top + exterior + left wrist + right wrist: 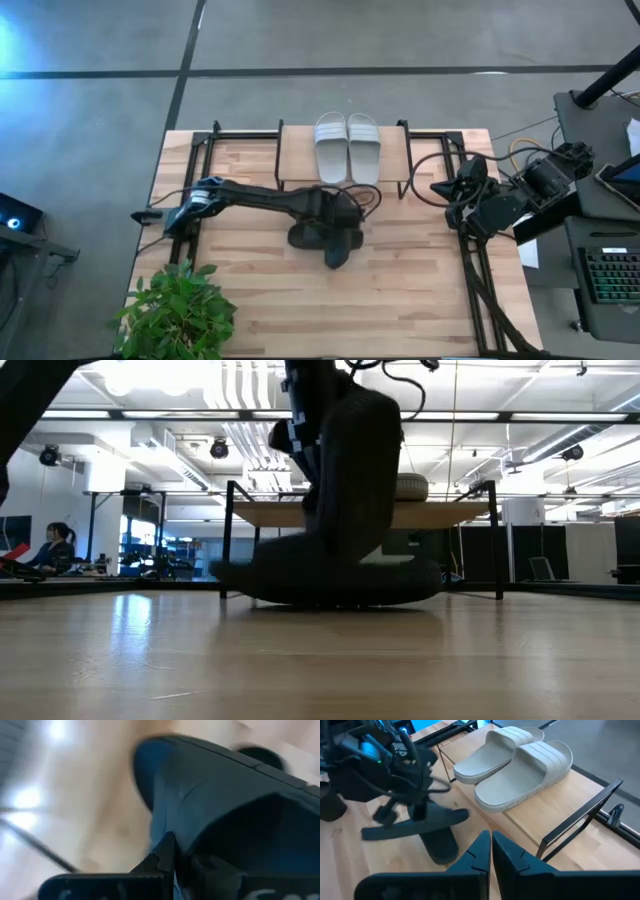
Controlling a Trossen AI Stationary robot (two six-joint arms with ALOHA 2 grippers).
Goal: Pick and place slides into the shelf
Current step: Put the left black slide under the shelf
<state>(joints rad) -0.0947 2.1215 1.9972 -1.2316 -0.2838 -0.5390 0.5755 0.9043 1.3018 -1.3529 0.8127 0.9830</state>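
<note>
2 beige slides [348, 146] sit on the shelf [300, 158]; left gripper [335, 232] fingers grip a black slide [417, 825]; right gripper [490, 851] fingers closed.

You see two dark, near-black arms. The left arm [260, 197] is slim, with a blue-lit joint at centre left of the high view and looped black cables. The right arm [500, 205], at centre right, is bulkier and cable-wrapped.
</note>
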